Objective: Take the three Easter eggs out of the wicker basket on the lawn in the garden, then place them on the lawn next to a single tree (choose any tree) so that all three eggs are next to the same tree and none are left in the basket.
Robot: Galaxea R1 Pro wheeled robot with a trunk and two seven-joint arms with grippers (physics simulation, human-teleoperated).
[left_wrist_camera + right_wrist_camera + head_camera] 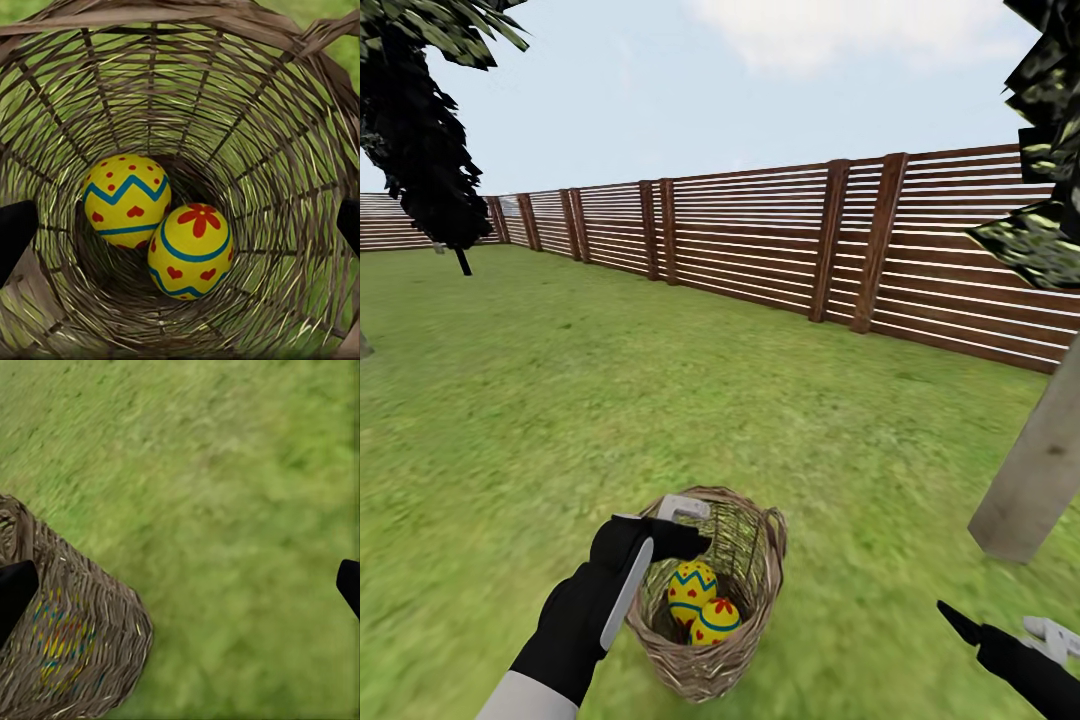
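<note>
My left end effector (180, 225), fingers apart over two Easter eggs (157, 221) touching in the wicker basket (755, 560), risks nudging both and tipping it.

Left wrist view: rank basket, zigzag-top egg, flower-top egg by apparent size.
1. Wicker basket, largest by far; it surrounds both eggs.
2-3. Zigzag-top egg and flower-top egg look alike in size; any difference may come from nearness to the camera, so no ranking.
</note>
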